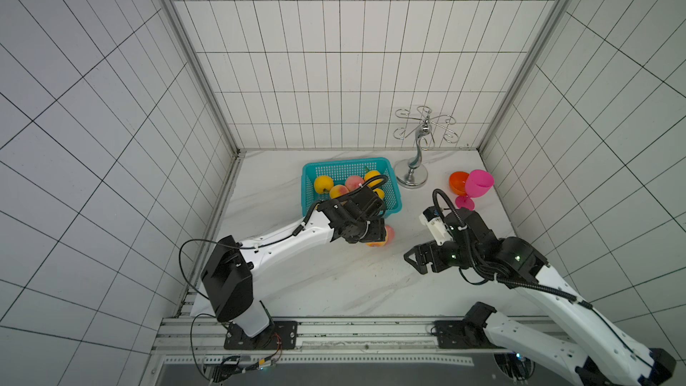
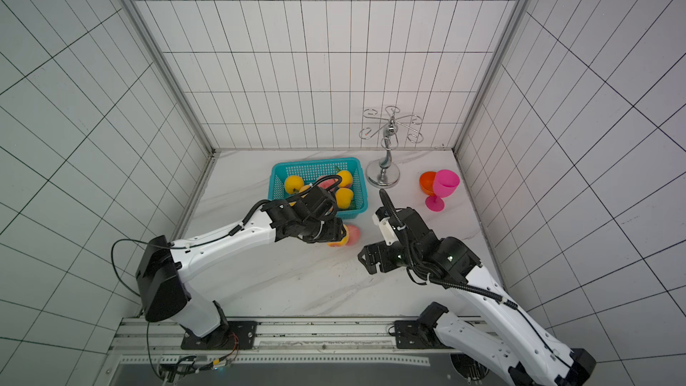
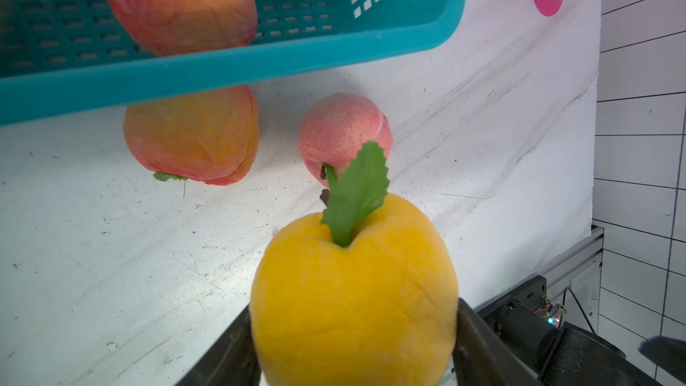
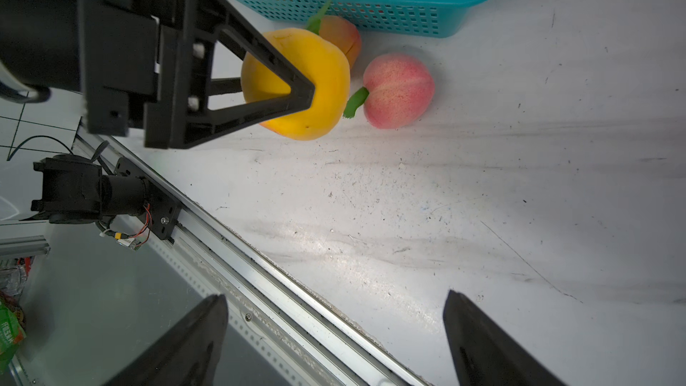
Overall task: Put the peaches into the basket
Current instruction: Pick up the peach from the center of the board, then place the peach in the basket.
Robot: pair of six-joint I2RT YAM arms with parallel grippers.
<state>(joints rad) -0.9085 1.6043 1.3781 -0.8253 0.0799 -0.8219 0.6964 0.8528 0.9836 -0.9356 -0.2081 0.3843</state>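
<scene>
My left gripper is shut on a yellow peach with a green leaf, just in front of the turquoise basket; the right wrist view shows one finger across that peach. Two more peaches lie on the table beside it: a pink one and an orange-pink one against the basket wall. Several peaches lie inside the basket. My right gripper hangs open and empty over the table's front right.
A chrome goblet rack stands right of the basket. An orange goblet and a pink goblet stand at the far right near the tiled wall. A metal rail runs along the table's front edge.
</scene>
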